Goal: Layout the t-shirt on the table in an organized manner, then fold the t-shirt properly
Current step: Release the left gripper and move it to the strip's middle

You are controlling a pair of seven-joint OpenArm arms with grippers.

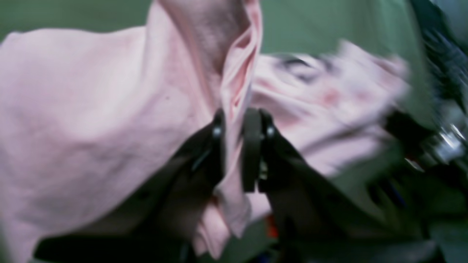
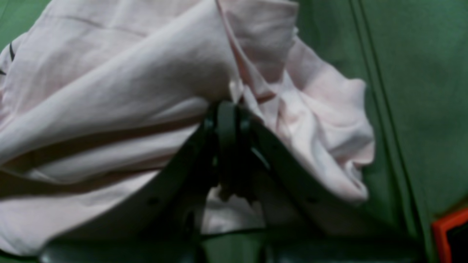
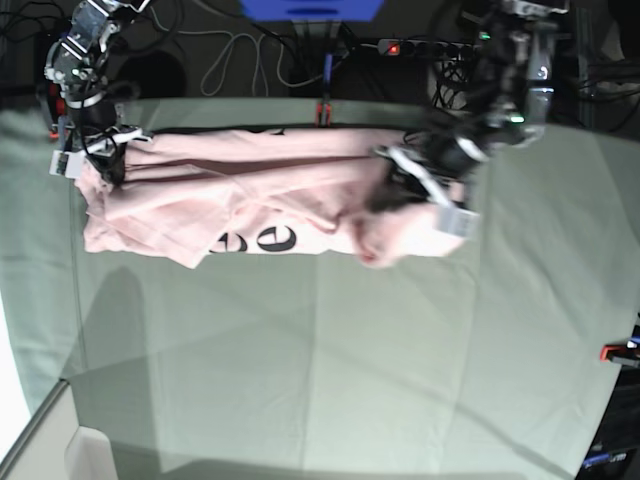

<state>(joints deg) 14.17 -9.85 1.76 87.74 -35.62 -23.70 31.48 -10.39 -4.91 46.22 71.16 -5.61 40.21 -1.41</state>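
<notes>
The pale pink t-shirt (image 3: 240,195) lies between my two grippers on the far part of the table (image 3: 330,340), bunched and folded over, with black lettering showing along its lower edge. My left gripper (image 1: 236,146) is shut on a fold of pink cloth (image 1: 91,109); in the base view it (image 3: 400,185) is at the shirt's right end. My right gripper (image 2: 226,124) is shut on the shirt's edge (image 2: 109,91); in the base view it (image 3: 105,160) is at the left end. The left wrist view is motion-blurred.
A red clamp (image 2: 444,228) sits at the table edge near the right gripper; another red clamp (image 3: 615,352) is at the right edge. Cables and a power strip (image 3: 420,47) lie beyond the far edge. Grey-green cloth (image 3: 300,380) covers the near half of the table.
</notes>
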